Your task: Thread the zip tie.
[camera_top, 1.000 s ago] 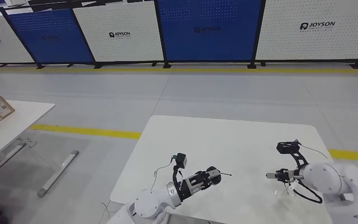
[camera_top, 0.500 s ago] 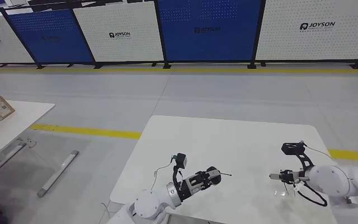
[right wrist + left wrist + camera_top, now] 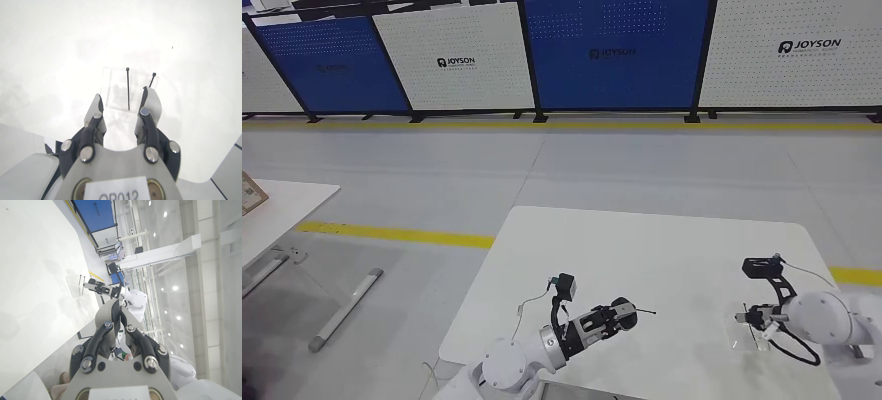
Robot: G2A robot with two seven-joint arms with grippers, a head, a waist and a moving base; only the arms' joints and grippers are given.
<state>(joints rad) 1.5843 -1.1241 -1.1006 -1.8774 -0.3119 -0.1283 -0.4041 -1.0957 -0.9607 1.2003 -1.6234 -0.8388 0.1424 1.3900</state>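
**Operator:** What lies before me, largest first?

**Observer:** (a) The white table (image 3: 642, 240). In the top view you see its far edge and both far corners, and both arms stand over the half nearer the robot.
(b) The left gripper (image 3: 625, 311) is left of centre, well inside the table's left edge. Its pads are pressed together on the held zip tie (image 3: 644, 312), whose free end points toward the other arm.

**Operator:** And on the right?

**Observer:** (c) The right gripper (image 3: 122, 97) has its fingers spread wide and grips nothing. It stands well apart from the left gripper, with plain tabletop between the two.
(d) The clear sheet (image 3: 117, 81) lies flat under the spread fingers, toward the table's right side and on the robot's half. You cannot tell how far the fingertips are above it.
(e) Two loose ties lie on that sheet. The straight zip tie (image 3: 128, 89) shows between the fingers with its head away from the wrist. The tilted zip tie (image 3: 152, 79) lies just beside it, and one finger hides its tail.
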